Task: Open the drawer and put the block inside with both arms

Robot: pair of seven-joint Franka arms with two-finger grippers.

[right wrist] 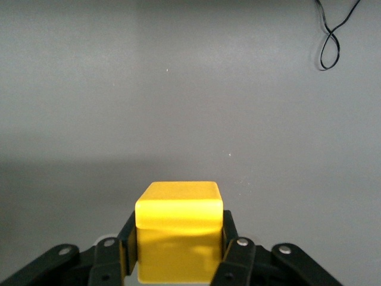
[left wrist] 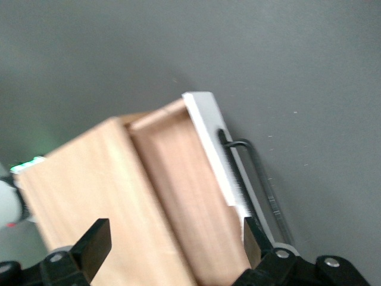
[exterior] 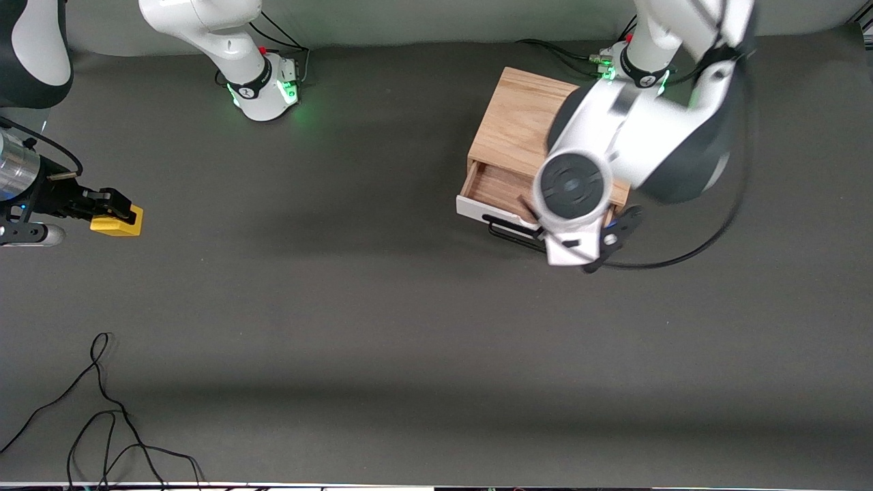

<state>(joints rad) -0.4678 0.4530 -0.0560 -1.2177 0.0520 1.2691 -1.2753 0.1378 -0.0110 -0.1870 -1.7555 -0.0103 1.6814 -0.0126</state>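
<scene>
The oak-coloured box (exterior: pixel 518 123) stands toward the left arm's end of the table. Its drawer (exterior: pixel 498 185) is pulled partly out, with the white front panel (exterior: pixel 485 209) and black wire handle (exterior: pixel 508 234) toward the front camera. The left arm (exterior: pixel 573 184) hangs over the drawer and hides its gripper there. In the left wrist view the left gripper (left wrist: pixel 175 244) is open and empty over the box (left wrist: pixel 89 179) and the drawer's wood inside (left wrist: pixel 184 179). My right gripper (exterior: pixel 109 204) is shut on the yellow block (exterior: pixel 119 223) at the right arm's end of the table; the block (right wrist: pixel 177 220) sits between both fingers.
A loose black cable (exterior: pixel 102 416) lies on the dark mat near the front edge at the right arm's end; it also shows in the right wrist view (right wrist: pixel 330 39). The left arm's black cable (exterior: pixel 682 256) loops beside the drawer front.
</scene>
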